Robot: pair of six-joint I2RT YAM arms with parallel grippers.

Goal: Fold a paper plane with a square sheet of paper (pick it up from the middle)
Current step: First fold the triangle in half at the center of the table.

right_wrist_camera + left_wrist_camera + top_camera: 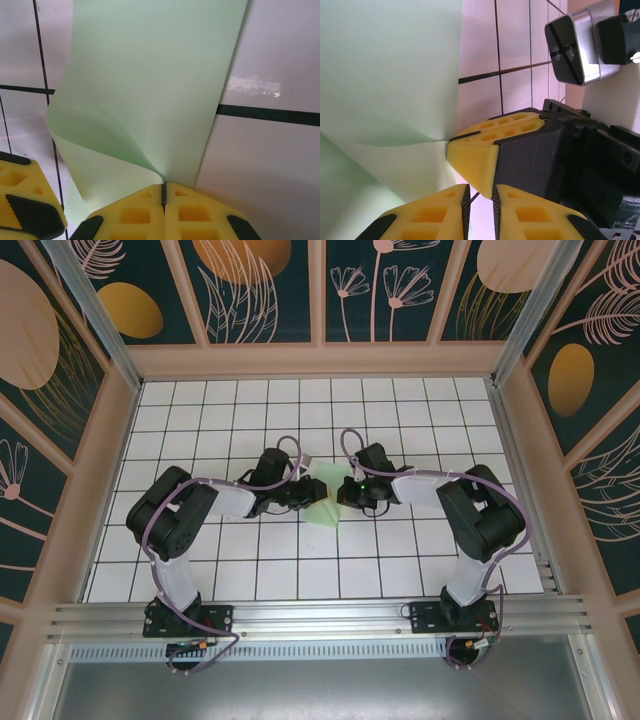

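Light, limp, crease-prone square sheet of paper clamped at bottom-centre edge by right pincer; left pincer slightly apart; gripping near fold advised.

The surface is white tile with a dark grid. Dark walls painted with leaves and flowers enclose it; a metal rail lines the near edge.
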